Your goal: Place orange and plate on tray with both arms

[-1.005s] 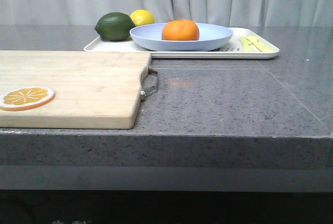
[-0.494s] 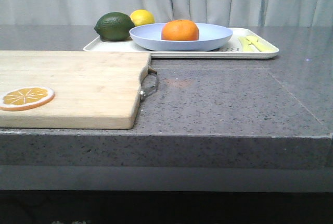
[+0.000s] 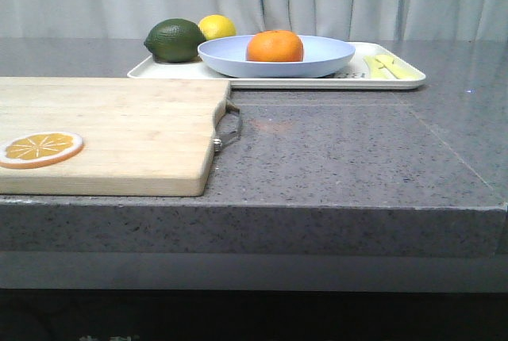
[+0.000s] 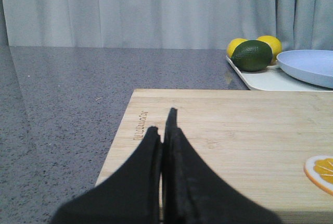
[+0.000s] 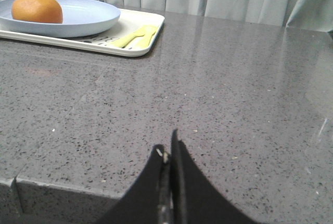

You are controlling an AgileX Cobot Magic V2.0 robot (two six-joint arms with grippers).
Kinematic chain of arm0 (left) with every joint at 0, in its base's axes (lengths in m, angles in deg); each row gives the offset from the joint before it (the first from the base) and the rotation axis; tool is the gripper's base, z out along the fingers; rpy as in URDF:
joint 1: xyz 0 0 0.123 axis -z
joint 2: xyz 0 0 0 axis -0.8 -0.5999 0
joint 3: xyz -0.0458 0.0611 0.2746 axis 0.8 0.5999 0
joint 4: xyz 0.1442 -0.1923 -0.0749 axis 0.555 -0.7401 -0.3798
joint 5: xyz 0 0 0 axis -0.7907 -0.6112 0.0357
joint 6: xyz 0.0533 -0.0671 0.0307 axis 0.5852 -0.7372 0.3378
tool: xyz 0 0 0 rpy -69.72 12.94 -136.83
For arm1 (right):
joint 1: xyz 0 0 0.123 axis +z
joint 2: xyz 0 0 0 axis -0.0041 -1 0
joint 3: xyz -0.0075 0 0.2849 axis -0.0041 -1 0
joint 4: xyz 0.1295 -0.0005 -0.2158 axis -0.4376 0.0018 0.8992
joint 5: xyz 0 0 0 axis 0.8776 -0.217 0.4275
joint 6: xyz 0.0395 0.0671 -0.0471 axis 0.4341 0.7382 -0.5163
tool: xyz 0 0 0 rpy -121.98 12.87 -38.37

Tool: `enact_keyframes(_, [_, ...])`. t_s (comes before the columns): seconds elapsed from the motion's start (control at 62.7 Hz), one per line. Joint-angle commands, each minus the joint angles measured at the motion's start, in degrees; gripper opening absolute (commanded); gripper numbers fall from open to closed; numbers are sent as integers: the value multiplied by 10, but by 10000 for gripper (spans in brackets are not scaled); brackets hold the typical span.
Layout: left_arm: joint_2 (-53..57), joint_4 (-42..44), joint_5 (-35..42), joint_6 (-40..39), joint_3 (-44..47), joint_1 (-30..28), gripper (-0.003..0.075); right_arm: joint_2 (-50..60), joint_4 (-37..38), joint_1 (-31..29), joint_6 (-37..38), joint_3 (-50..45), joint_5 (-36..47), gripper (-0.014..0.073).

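The orange [image 3: 275,46] sits in the pale lavender-blue plate [image 3: 317,59], and the plate rests on the cream-white tray [image 3: 397,81] at the back of the counter. The right wrist view also shows the orange [image 5: 37,9], the plate [image 5: 88,18] and the tray [image 5: 148,31]. The left wrist view shows part of the plate [image 4: 309,66] on the tray [image 4: 260,81]. My left gripper [image 4: 164,125] is shut and empty, low over the wooden board. My right gripper [image 5: 167,148] is shut and empty above the counter's front edge. Neither gripper shows in the front view.
A wooden cutting board [image 3: 119,131] with a metal handle [image 3: 230,127] lies front left and carries an orange slice [image 3: 40,149]. A dark green lime [image 3: 175,40] and a yellow lemon [image 3: 218,25] sit on the tray's left end. Pale yellow cutlery [image 3: 389,66] lies at its right end.
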Motion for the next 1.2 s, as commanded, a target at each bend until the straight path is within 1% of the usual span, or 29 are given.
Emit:
enact_keyframes(0.0, [12, -5, 48, -5, 2, -1, -18, 14, -1, 0, -5, 3, 51, -68])
enact_keyframes(0.207, [12, -5, 48, -5, 2, -1, -18, 14, 1, 0, 5, 3, 75, -68])
enact_keyframes(0.255, [12, -5, 48, -5, 2, -1, -18, 14, 17, 0, 33, 3, 89, -68])
enact_keyframes(0.335, [12, -5, 48, -5, 2, -1, -18, 14, 63, 0, 109, 3, 112, -68])
enact_keyframes(0.415, [12, -5, 48, -5, 2, -1, -18, 14, 82, 0, 152, 3, 115, -68])
enact_keyframes(0.702, [12, -5, 48, -5, 2, -1, -18, 14, 84, 0, 154, 3, 99, -68])
enact_keyframes(0.925, [12, -5, 48, -5, 2, -1, -18, 14, 119, 0, 199, 3, 95, -68])
enact_keyframes(1.18, [12, -5, 48, -5, 2, -1, -18, 14, 120, 0, 200, 3, 86, -68])
